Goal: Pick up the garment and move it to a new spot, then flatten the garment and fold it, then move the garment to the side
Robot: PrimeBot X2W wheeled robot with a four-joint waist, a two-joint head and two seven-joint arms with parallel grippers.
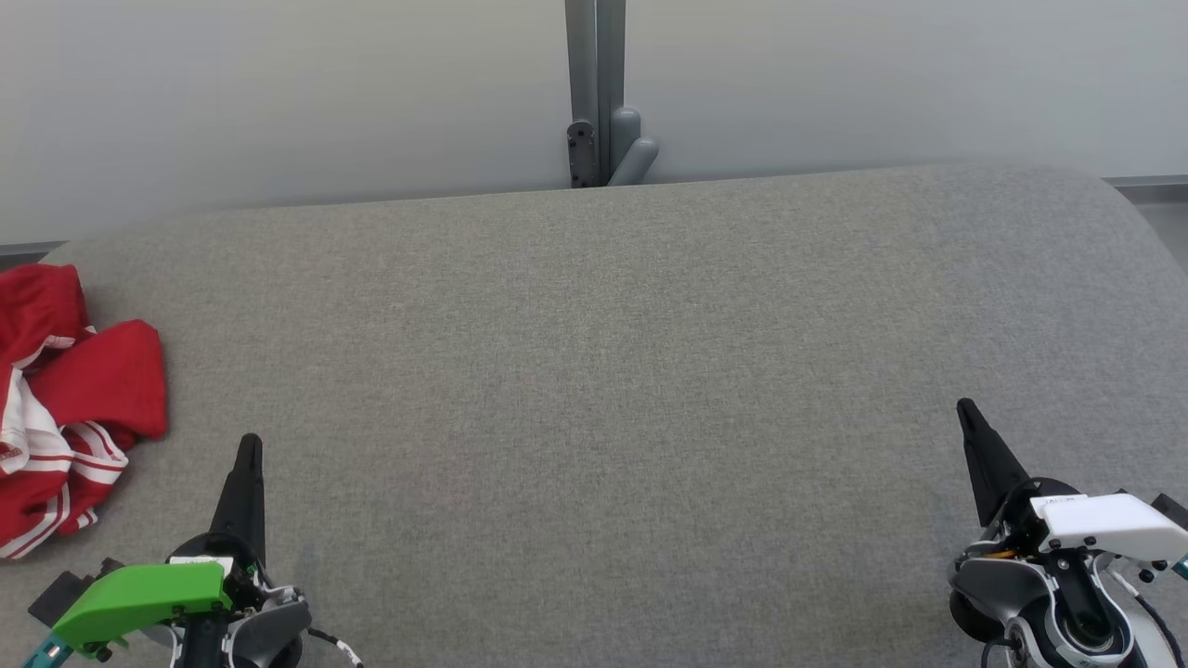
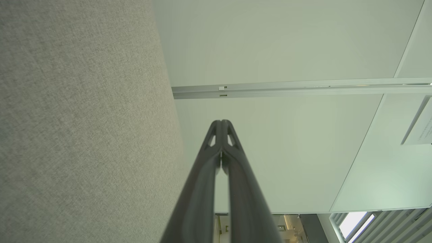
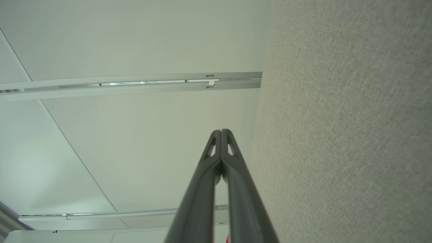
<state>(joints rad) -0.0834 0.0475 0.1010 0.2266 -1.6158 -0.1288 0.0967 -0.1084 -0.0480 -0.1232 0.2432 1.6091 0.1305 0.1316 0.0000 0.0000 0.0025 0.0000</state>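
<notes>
A grey, fabric-covered surface (image 1: pixel 603 371) with rounded far corners carries a crumpled red garment (image 1: pixel 65 399) with white stripes at its left edge, towards the near side.

Crumpled red-white garment (image 1: pixel 65 399), far left

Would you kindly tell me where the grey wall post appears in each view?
Head view: grey wall post, upright at top centre.
Left wrist view: lying sideways, centre to right edge.
Right wrist view: sideways, left edge to centre.
Shared landmark: the grey fabric surface it meets.
</notes>
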